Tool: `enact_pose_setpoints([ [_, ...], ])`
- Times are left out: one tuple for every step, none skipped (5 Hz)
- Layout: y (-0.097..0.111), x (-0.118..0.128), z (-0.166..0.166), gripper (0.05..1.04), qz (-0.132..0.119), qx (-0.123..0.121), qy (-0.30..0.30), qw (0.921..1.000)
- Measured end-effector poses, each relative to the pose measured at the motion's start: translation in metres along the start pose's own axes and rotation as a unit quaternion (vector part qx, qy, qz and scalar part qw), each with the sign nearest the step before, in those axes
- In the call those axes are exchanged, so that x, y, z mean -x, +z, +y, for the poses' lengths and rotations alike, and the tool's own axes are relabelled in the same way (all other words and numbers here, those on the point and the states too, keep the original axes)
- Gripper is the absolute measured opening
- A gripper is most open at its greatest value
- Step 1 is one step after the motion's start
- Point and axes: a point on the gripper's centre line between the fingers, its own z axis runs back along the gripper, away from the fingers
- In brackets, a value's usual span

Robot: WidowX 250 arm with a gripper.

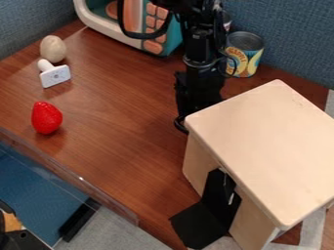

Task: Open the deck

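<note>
– since the deck (267, 141) stands at right, black flap (199, 225) jutting out, is it open?
– seemingly partly; what's left, i can't judge.
– the claw (184, 116)?
– by the deck's left corner; apart or together, i cannot tell.
– labels?
– lettering and fruit on the can (242, 62) behind.

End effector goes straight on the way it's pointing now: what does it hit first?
Probably the brown tabletop: the end effector points down right by the wooden box's near-left top corner. Depth is unclear, so a graze on the box's side is possible.
</note>
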Motion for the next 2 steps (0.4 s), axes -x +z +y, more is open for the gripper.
enact_pose_setpoints([
  [0.001, 0.001, 0.002, 0.365, 0.01, 0.001, -0.012, 0.9999],
  [0.005, 0.001, 0.013, 0.168, 0.008, 0.009, 0.003, 0.9999],
])
